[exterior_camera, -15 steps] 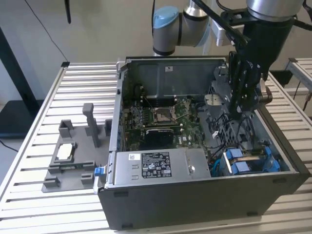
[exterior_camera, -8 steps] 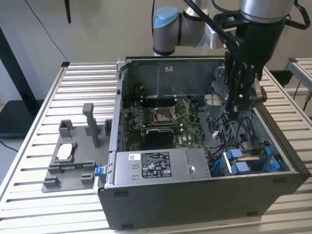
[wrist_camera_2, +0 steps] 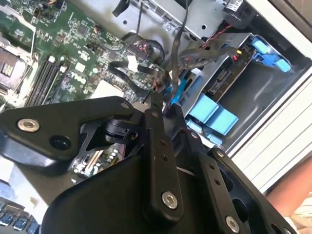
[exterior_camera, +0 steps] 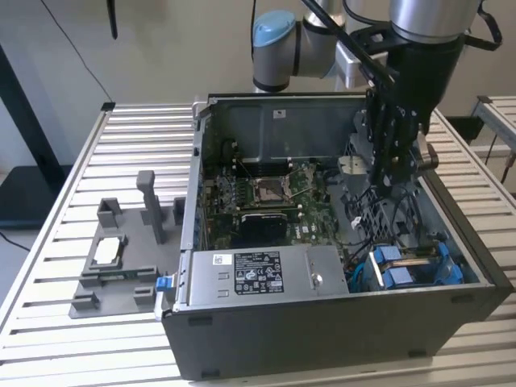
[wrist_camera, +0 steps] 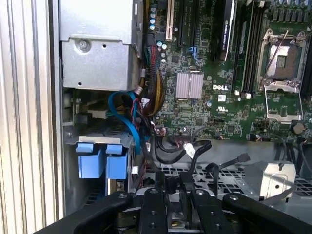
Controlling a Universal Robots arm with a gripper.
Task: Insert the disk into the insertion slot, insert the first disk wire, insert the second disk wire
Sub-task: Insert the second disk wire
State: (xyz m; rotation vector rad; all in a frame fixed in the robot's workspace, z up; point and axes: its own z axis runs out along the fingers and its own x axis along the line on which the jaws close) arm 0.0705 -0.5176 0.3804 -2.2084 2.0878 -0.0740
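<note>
Your gripper [wrist_camera_2: 167,108] is pinching a wire end [wrist_camera_2: 168,103], fingers [wrist_camera_2: 157,127] nearly together (it is hanging inside the computer case [exterior_camera: 322,339], near the blue-tabbed slot [exterior_camera: 409,264]).

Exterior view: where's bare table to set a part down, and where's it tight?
Free: the slatted table on the exterior view's left, between the grey holder and the table's edge; also the strip in front of the holder. Crowded: inside the computer case, where cables tangle between the circuit board and the blue-railed bay, with the pincer hanging there.
</note>
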